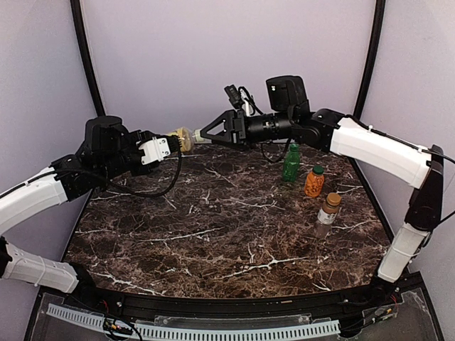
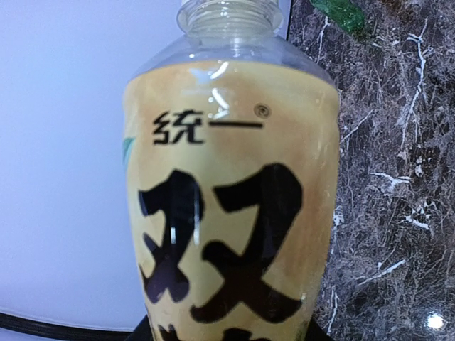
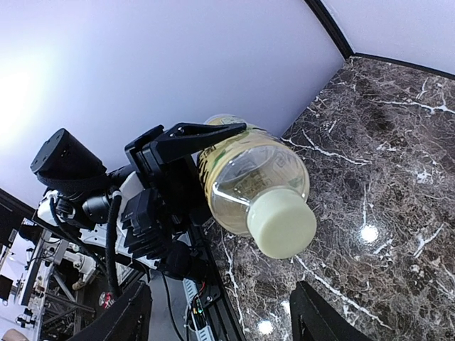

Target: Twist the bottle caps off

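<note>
My left gripper (image 1: pixel 173 144) is shut on the tall clear bottle with a yellow label (image 1: pixel 185 138) and holds it level in the air above the table's back left. The bottle fills the left wrist view (image 2: pixel 227 213), its neck at the top. In the right wrist view its pale cream cap (image 3: pixel 282 222) points at the camera, with the left fingers (image 3: pixel 192 135) clamped on the body. My right gripper (image 1: pixel 201 135) is open, its fingers (image 3: pixel 321 316) spread wide just short of the cap and not touching it. The green bottle (image 1: pixel 291 162), orange bottle (image 1: pixel 313 181) and slim clear bottle (image 1: pixel 328 213) stand at the right.
The three standing bottles form a diagonal row on the dark marble table (image 1: pixel 213 234), below my right arm. The pale back wall (image 1: pixel 227 57) is close behind both grippers. A black rail (image 1: pixel 234 309) runs along the near edge.
</note>
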Tool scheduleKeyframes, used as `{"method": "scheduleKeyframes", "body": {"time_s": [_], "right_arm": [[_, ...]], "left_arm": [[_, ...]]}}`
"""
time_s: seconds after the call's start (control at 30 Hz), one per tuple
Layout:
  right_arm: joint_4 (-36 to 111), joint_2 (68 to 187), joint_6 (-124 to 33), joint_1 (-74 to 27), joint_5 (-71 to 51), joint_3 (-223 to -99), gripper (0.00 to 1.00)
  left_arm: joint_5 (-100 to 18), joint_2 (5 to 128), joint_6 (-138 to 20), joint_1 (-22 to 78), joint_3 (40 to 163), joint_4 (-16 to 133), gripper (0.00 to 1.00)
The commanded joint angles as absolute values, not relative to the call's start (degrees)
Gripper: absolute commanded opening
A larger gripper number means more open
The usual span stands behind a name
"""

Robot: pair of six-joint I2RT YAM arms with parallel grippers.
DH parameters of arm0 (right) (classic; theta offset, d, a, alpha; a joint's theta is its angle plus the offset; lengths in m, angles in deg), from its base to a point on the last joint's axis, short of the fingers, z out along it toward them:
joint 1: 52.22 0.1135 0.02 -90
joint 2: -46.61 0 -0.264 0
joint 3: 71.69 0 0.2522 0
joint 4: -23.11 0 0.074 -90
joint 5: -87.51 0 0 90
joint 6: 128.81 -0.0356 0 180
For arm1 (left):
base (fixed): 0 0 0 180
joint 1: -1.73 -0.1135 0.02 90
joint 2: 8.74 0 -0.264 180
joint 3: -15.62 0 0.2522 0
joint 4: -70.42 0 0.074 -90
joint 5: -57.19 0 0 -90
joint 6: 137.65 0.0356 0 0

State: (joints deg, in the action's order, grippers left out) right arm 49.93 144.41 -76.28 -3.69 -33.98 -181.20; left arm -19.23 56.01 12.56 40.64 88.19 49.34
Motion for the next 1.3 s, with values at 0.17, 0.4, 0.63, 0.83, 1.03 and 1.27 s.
{"method": "scheduleKeyframes", "body": {"time_s": [0.17, 0.4, 0.63, 0.83, 1.03, 1.27], "right_arm": [[46.89, 149.24, -79.12, -4.67, -35.22, -185.89, 0.63], [45.97, 150.75, -79.12, -4.76, -35.55, -187.05, 0.49], [43.98, 151.16, -79.88, -4.80, -36.62, -186.22, 0.34], [43.12, 151.19, -79.96, -4.94, -37.24, -185.95, 0.28], [42.67, 150.97, -79.70, -4.94, -37.86, -185.74, 0.31], [42.58, 150.87, -79.90, -5.01, -37.96, -185.40, 0.36]], "left_arm": [[-16.14, 52.78, 19.72, 42.17, 85.53, 57.94, 0.40], [-16.85, 52.63, 20.64, 42.54, 84.80, 58.07, 0.40], [-17.15, 52.86, 21.16, 42.83, 84.67, 58.09, 0.40], [-16.94, 52.87, 21.34, 43.01, 84.32, 58.06, 0.40], [-17.17, 52.92, 21.74, 43.08, 84.09, 57.76, 0.40], [-17.22, 52.87, 21.77, 43.21, 84.03, 57.43, 0.40]]}}
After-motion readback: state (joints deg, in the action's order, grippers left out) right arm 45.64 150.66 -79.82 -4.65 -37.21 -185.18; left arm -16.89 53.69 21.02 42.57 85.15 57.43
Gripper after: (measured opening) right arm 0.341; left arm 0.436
